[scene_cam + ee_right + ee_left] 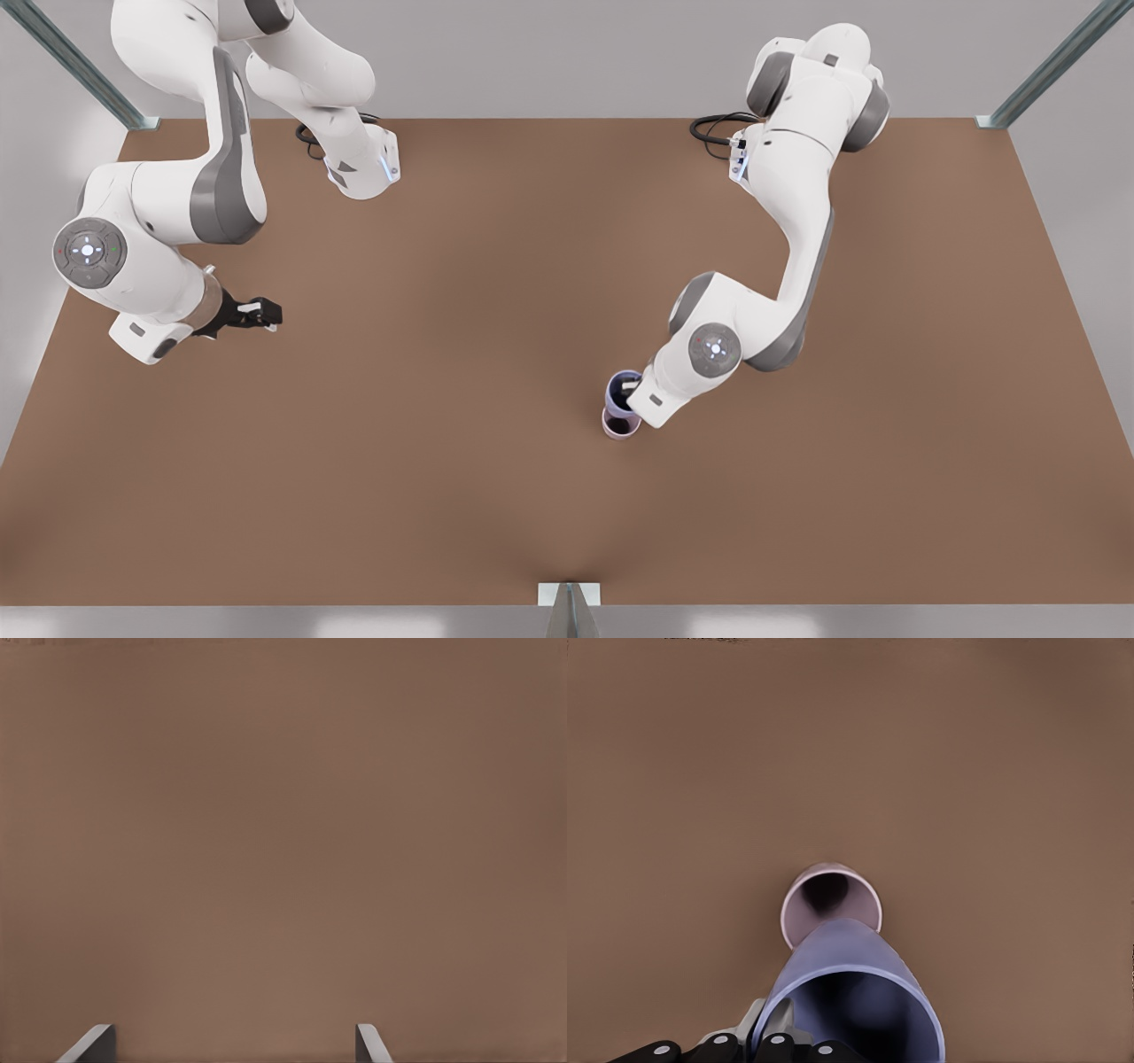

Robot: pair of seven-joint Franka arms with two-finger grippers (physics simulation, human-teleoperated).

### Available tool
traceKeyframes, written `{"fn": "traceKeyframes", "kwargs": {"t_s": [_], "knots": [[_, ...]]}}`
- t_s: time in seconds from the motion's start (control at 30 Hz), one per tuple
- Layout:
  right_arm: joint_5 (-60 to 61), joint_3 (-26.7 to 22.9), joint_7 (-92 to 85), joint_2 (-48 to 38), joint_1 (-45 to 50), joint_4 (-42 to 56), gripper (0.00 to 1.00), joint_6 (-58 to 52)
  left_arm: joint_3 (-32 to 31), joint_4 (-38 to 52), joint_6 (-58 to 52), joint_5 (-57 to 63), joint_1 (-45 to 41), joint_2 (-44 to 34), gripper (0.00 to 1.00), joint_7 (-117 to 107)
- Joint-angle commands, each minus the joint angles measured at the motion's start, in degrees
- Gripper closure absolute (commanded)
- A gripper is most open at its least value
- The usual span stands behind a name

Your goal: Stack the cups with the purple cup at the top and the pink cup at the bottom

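The pink cup [621,428] [799,920] stands upright on the brown table, right of the middle in the front view. Directly over it hangs the purple cup [617,391] [850,979], its base at the pink cup's mouth; whether the two touch I cannot tell. My left gripper [632,386] [769,1034] is shut on the purple cup's rim wall, one finger inside and one outside. My right gripper [266,315] [232,1045] waits open over bare table at the front view's left, nothing between its fingers.
The brown table [461,496] runs to grey edges on all sides. A metal bracket [569,598] sits at the middle of the near edge, and metal posts [133,120] stand at the far corners.
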Motion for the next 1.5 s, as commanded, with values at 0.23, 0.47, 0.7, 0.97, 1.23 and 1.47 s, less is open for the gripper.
{"fn": "traceKeyframes", "kwargs": {"t_s": [0.23,0.47,0.7,0.97,1.23,1.47], "knots": [[1.5,0.0,5.5,0.0,-0.8,0.0,0.00,-0.1,0.0,-0.1,4.9,-0.6,0.4,1.0,0.79,-10.3],[1.5,0.0,5.5,-0.1,-0.8,0.0,0.00,-0.2,0.0,-1.1,4.0,0.0,0.5,0.8,0.79,-10.1],[1.5,0.0,5.5,-0.1,-0.8,0.0,0.00,-0.2,0.0,-1.2,3.9,-0.2,0.1,0.8,0.79,-10.3],[1.5,0.0,5.5,0.0,-0.8,0.0,0.00,-0.2,0.2,-2.0,4.6,0.2,0.1,1.1,0.79,-10.0],[1.5,0.0,5.4,0.0,-0.8,0.0,0.00,-0.2,0.2,-2.4,5.0,0.1,0.0,2.3,0.79,-9.9],[1.5,-0.1,5.4,0.2,-0.9,0.0,0.00,-0.2,0.1,-2.4,5.0,-0.1,0.0,2.4,0.28,-10.3]]}}
